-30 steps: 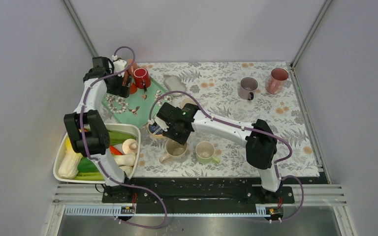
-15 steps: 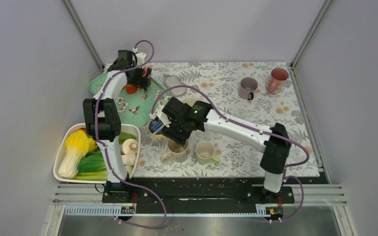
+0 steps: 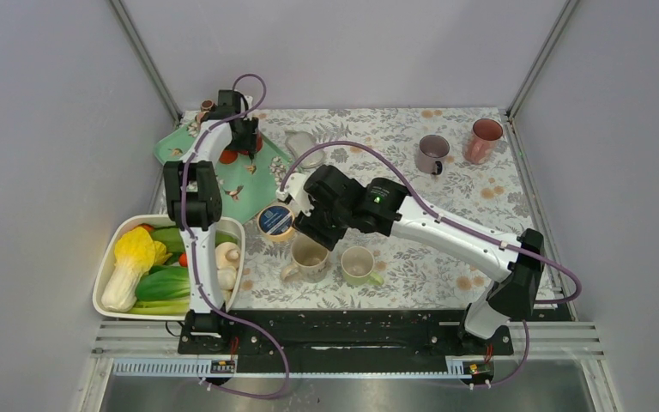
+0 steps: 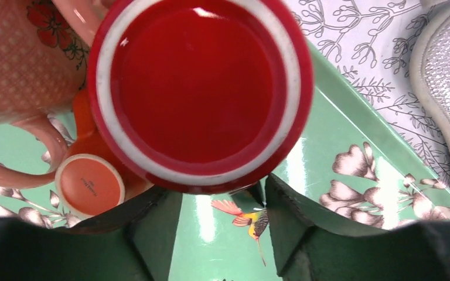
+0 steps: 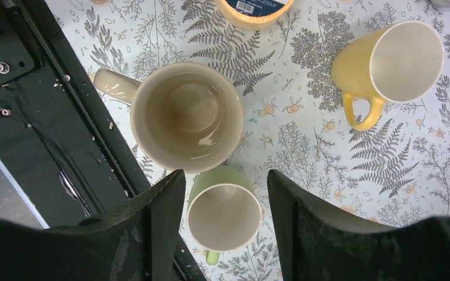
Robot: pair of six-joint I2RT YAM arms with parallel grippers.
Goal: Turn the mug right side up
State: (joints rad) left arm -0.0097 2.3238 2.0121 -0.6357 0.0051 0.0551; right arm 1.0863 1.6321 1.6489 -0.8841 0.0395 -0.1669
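A red mug point(image 4: 199, 88) stands on the green tray point(image 4: 351, 134). Its flat red face with a white ring points up, and red wall shows all round it, so it looks upside down. In the top view the red mug point(image 3: 242, 148) is mostly hidden under my left gripper point(image 3: 244, 137). In the left wrist view my left gripper point(image 4: 220, 196) is open and empty, its tips on either side of the mug's dark handle. My right gripper point(image 5: 225, 175) is open and empty above an upright green mug point(image 5: 224, 216), beside an upright beige mug point(image 5: 186, 117).
A pink patterned mug point(image 4: 17, 58) and a small upturned orange cup point(image 4: 89, 184) crowd the red mug. A grey dish point(image 4: 445, 76) lies off the tray. A yellow mug point(image 5: 395, 58), blue-lidded tub point(image 3: 274, 221), vegetable tub point(image 3: 107, 283), purple mug point(image 3: 432, 153) and pink cup point(image 3: 484, 140) are also here.
My left arm has swung toward the back and now reaches the red mug. My right arm has risen.
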